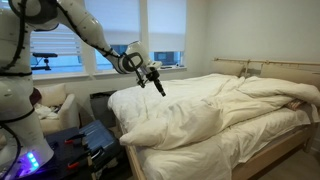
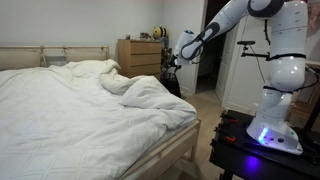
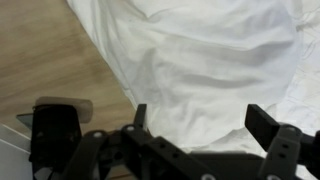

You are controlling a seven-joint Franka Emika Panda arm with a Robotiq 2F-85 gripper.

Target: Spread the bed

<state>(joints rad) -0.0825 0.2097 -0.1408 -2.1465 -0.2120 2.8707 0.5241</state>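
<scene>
The gripper [image 3: 200, 128] hangs with its jaws spread wide and holds nothing. Directly below it, clear of the fingertips, lies a rumpled edge of the duvet [image 3: 200, 50]. Bare wooden floor [image 3: 50, 60] shows to one side. In an exterior view the gripper stands above the foot corner of the bed [image 1: 290, 143]. The bed's long axis runs away from the gripper towards the headboard [image 1: 280, 68]. The duvet is bunched in folds along this axis.
</scene>
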